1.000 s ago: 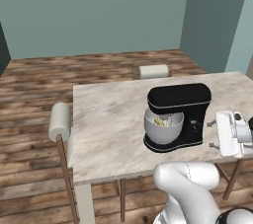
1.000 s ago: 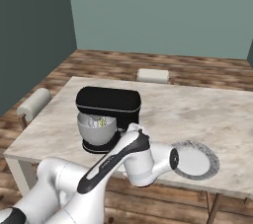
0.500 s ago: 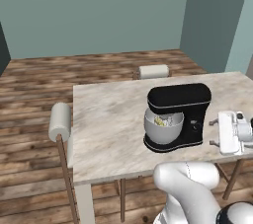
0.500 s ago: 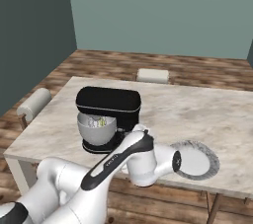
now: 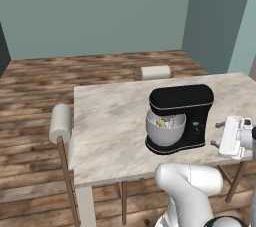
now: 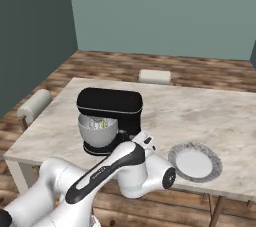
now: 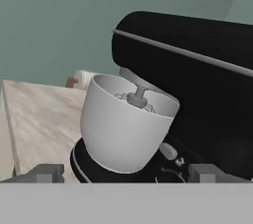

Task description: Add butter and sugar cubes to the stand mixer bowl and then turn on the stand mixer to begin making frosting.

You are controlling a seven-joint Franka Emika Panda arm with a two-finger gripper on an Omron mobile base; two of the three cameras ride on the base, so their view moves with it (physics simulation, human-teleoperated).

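Stand mixer: the glossy black stand mixer stands on the marble worktop, toward the robot's edge; in the right base view it sits left of a shallow grey plate, the two apart.
Bowl: the stand mixer bowl is seated on the mixer's flat base under the head, whisk lowered into it. Pale yellow bits show inside from the left base view — probably the butter; sugar cubes I cannot make out.
Step in hand: with the bowl apparently loaded, what is left, I judge, is switching the mixer on.
Handling: the mixer looks heavy and rigid, so it should stay put under a push. The bowl is smooth metal and slippery — no reason to touch it. The place to act is the small control knob low on the column, just beside the bowl's foot; it is tiny and glossy, so a fingertip could slide off.
End effector: the end effector has its two tips spread wide, nothing between them.
Arm pose: the arm folds forward low over the worktop edge, elbow bulging near the base, wrist turned so the hand looks sideways at the mixer's bowl side from close by.
Risk: brushing the bowl rather than the knob.
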